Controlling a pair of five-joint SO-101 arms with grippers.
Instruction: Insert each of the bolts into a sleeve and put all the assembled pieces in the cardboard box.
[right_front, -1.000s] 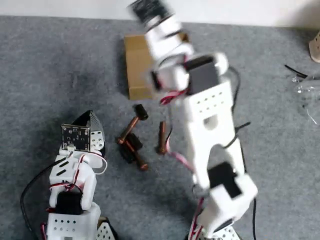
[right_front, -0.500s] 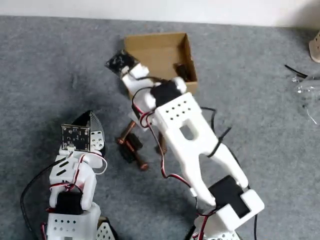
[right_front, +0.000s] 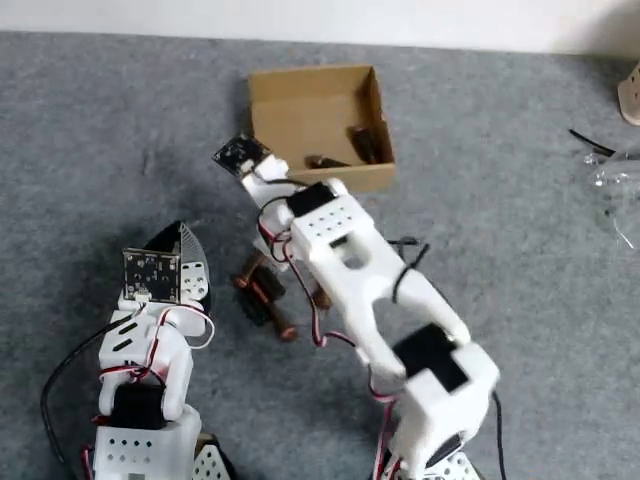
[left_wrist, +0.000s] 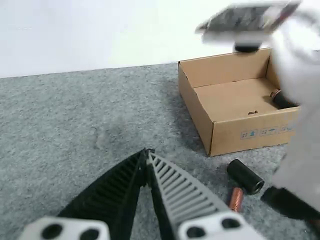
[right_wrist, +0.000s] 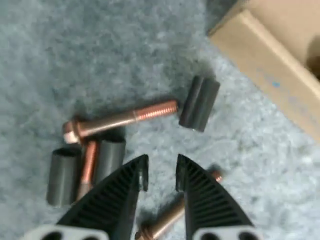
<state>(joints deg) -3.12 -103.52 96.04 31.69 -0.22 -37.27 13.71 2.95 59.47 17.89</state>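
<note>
The cardboard box (right_front: 300, 110) stands at the back of the grey mat and holds two assembled pieces (right_front: 363, 143). In front of it lie loose copper bolts (right_front: 256, 266) and black sleeves (right_front: 262, 300). My right gripper (right_wrist: 161, 167) hovers slightly open and empty over this pile. Beyond its tips lie a bolt (right_wrist: 120, 120) and a lone sleeve (right_wrist: 199, 103); a bolt (right_wrist: 89, 167) lies between two sleeves (right_wrist: 62, 175), and another bolt (right_wrist: 167, 217) runs under the fingers. My left gripper (left_wrist: 148, 152) is shut on nothing, low over the mat left of the pile (right_front: 182, 228).
The right arm (right_front: 340, 240) stretches diagonally across the mat and covers part of the pile. Clear plastic items (right_front: 615, 170) lie at the far right edge. A sleeve (left_wrist: 245, 176) and a bolt (left_wrist: 235, 198) lie close to the box's front wall (left_wrist: 250, 132).
The right arm swung back from above the box, leftward and down over the loose bolts, uncovering the box. The left arm has stayed still.
</note>
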